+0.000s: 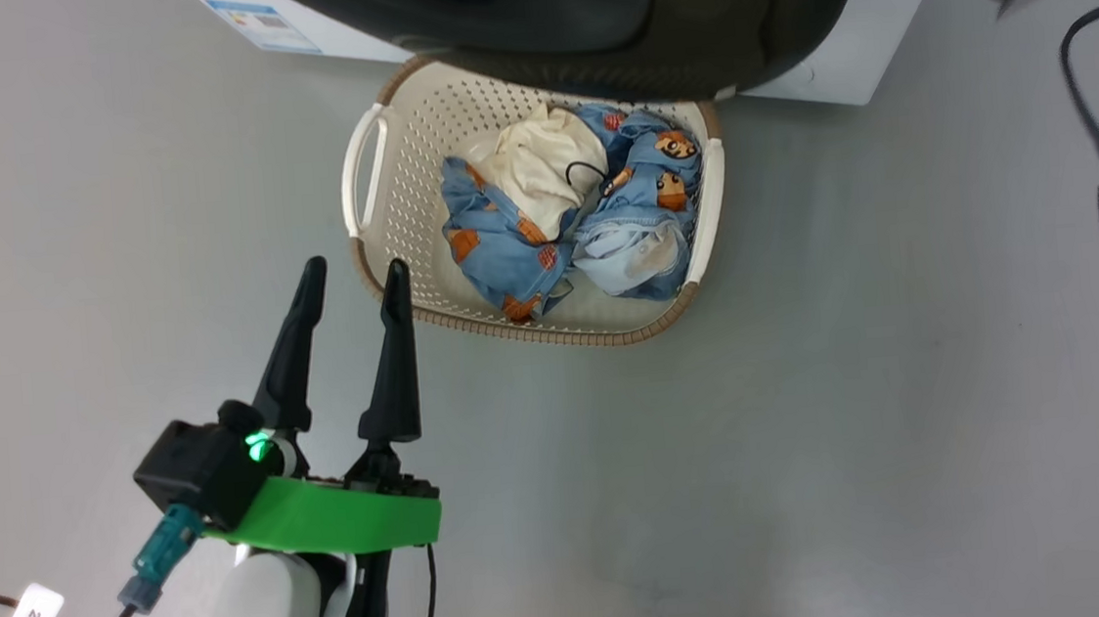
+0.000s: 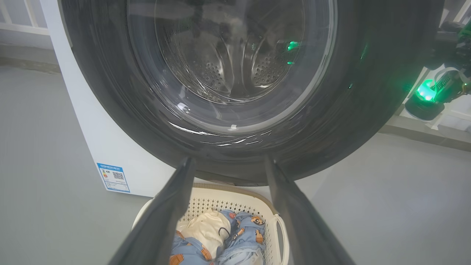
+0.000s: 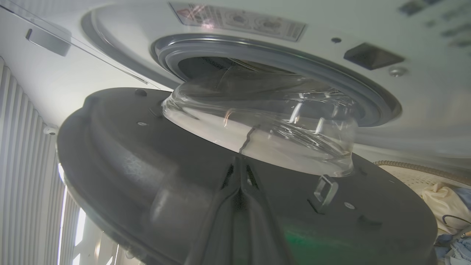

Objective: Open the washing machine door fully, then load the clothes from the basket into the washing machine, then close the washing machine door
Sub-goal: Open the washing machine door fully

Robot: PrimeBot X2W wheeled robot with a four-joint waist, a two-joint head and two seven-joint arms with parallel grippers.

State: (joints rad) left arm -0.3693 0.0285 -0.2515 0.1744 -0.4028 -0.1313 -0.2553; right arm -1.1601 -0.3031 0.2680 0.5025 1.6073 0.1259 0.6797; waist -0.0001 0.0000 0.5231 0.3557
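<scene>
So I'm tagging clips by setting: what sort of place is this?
Probably a laundry corner or test room: a white front-loading washing machine, a basket of clothes before it, bare grey floor.

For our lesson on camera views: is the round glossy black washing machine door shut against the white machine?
No, the round black door stands ajar, with a gap between it and the grey rubber ring.
</scene>
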